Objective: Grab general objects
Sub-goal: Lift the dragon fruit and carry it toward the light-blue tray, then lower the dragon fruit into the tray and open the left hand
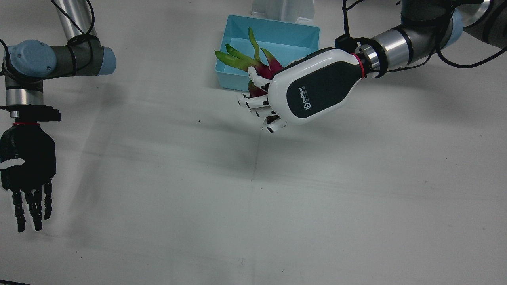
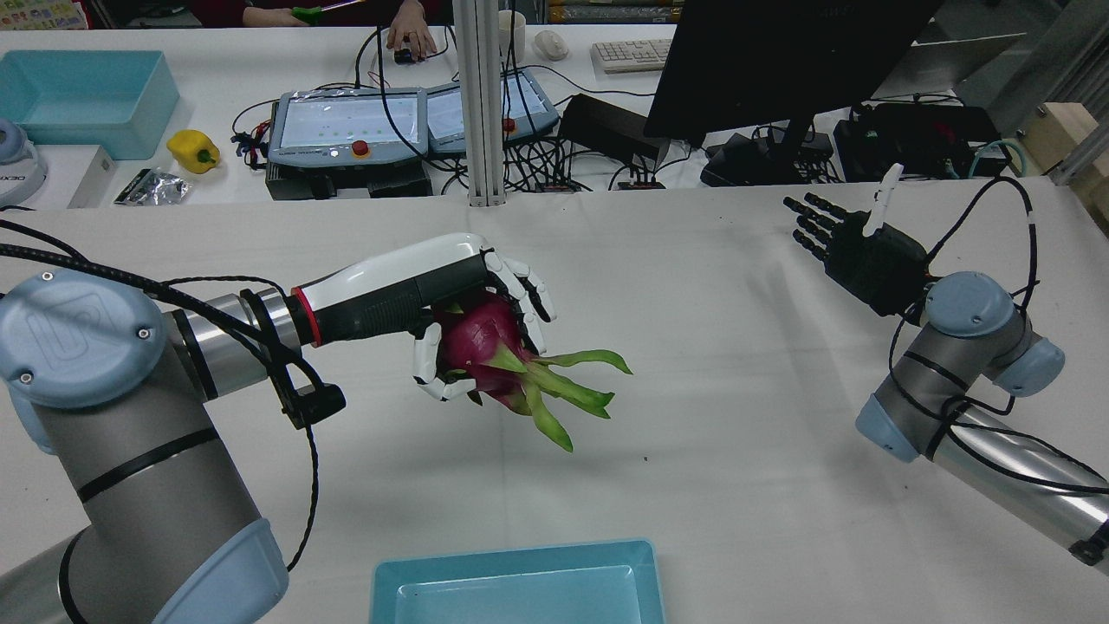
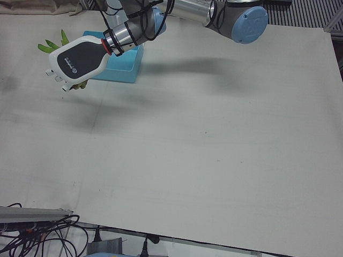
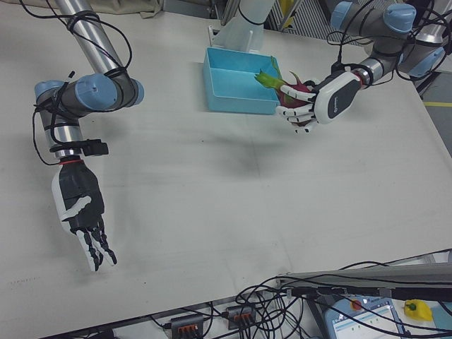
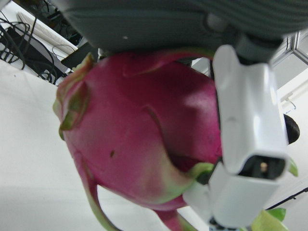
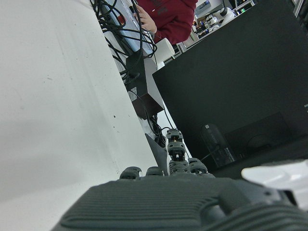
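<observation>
My white left hand (image 2: 433, 290) is shut on a magenta dragon fruit (image 2: 485, 347) with green leafy scales and holds it in the air above the table. In the front view the left hand (image 1: 313, 89) is at the near edge of the light blue bin (image 1: 301, 33), and the dragon fruit (image 1: 263, 69) pokes out from under it with its scales over the bin. The fruit fills the left hand view (image 5: 139, 144). My black right hand (image 2: 853, 247) is open and empty, far off at the table's other side; it also shows in the front view (image 1: 27, 166).
The light blue bin (image 2: 520, 589) sits at the robot's edge of the table (image 1: 253, 198). Beyond the table's far edge stand control pendants (image 2: 346, 130), cables, a monitor (image 2: 780, 61) and another blue bin (image 2: 87, 95).
</observation>
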